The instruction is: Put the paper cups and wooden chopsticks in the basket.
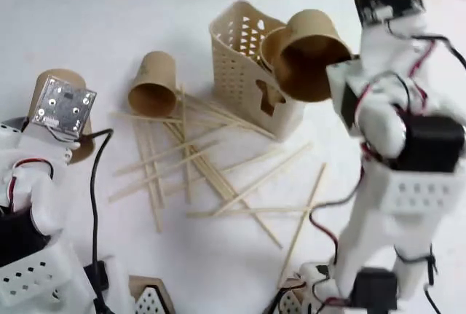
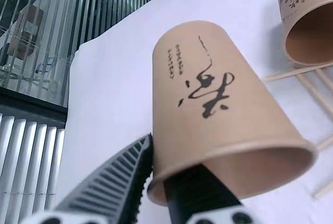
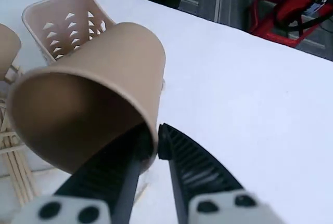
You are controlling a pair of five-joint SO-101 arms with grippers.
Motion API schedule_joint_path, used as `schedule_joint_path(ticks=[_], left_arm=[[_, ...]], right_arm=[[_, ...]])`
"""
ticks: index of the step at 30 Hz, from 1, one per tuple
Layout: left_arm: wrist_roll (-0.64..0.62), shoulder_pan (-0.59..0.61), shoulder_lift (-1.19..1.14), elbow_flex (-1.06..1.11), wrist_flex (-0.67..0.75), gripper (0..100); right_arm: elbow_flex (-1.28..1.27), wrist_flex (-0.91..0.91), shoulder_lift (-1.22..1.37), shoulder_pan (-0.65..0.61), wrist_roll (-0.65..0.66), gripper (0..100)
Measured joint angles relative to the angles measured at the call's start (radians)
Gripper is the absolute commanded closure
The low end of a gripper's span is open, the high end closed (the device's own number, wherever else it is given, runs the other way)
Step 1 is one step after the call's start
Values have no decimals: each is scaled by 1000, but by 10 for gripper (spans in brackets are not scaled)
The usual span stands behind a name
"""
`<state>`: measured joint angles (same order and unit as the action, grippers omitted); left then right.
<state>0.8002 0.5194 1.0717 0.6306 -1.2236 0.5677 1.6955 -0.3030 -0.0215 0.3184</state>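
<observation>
The right arm's ribbed black gripper [image 3: 154, 136] is clamped on the rim of a smooth brown paper cup [image 3: 93, 109], one finger inside the wall and one outside. This cup hangs tilted at the basket's open top, on the side nearer the arm. Its mouth faces back toward the arm and its base points toward the table's far edge. The white table [image 1: 73, 30] is flat and matte, with open surface along its far edge and in front of the chopsticks. The basket [image 1: 244, 66] is a cream plastic bin, upright, with rounded corners and perforated walls. The left gripper [image 2: 156, 167] is likewise clenched on the rim of a printed tapered cup [image 2: 218, 104] near the table's left side, base pointing away from the wrist. A third cup [image 1: 153, 84] lies on its side left of the basket, mouth toward the arms. Thin pale wooden chopsticks [image 1: 204, 168] lie scattered and crossed between that cup and the basket's foot, most running diagonally.
</observation>
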Motion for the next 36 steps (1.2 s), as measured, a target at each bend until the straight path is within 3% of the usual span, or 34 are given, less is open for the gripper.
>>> schedule_joint_path(ticks=[11, 17, 36], left_arm=[[0, 0, 0, 0, 0, 978], [0, -5, 0, 0, 0, 977], [-41, -5, 0, 0, 0, 977]], right_arm=[[57, 18, 152, -23, -48, 971], [64, 8, 216, -63, -51, 816], [66, -347, 301, -61, -51, 805]])
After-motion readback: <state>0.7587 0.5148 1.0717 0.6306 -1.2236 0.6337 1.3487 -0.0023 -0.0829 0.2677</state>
